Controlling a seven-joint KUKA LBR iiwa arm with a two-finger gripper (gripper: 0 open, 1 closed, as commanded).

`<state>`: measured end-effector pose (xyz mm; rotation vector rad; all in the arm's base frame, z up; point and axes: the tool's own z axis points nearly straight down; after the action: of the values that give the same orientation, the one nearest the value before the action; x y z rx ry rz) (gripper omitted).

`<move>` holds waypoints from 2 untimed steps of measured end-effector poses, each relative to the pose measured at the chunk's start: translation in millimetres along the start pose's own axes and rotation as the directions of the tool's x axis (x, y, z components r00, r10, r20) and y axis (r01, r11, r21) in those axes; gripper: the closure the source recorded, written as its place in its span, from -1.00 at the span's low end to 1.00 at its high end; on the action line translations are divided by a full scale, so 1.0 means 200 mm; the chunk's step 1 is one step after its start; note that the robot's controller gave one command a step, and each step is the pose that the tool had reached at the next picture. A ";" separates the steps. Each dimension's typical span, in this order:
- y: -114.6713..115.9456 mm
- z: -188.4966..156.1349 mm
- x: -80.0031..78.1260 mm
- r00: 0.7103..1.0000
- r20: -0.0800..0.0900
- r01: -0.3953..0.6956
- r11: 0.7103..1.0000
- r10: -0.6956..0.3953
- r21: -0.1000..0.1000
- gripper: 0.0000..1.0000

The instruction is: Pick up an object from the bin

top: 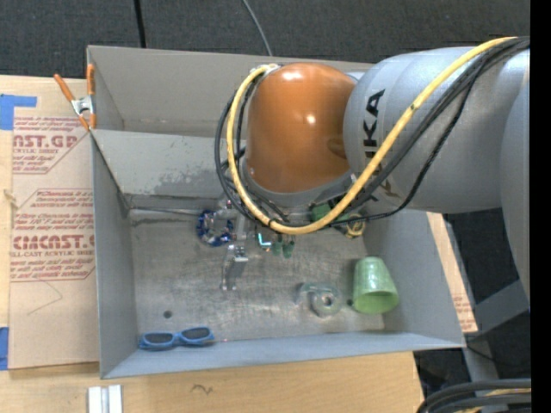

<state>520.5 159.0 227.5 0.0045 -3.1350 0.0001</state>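
The arm (465, 127) is a thick, smooth silver-grey casing with black lettering ending in "KA". A glossy orange dome cover (297, 127) caps its wrist, looped by a yellow cable (297, 228) and thinner black cables (225, 157). Green connectors (331, 212) and a pale metal gripper (232, 263) sit beneath.

Bright, even light from overhead. Broad soft glare on orange cover (297, 123). Pale sheen along top of grey arm (448, 136). Bin (172, 282) floor evenly lit, matte, no hot spots. Deep shadow pooled under wrist, toward back wall. Green cup (374, 284) well lit, rim pale. Ground beyond bin's far rim near black.
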 end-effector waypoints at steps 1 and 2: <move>0.24 0.47 0.21 0.854 0.001 0.520 0.854 -0.520 0.000 -1.00; 0.29 0.76 0.18 0.759 0.021 0.651 0.759 -0.651 0.009 -1.00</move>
<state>484.2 217.4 75.2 1.1003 -2.9602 -0.0018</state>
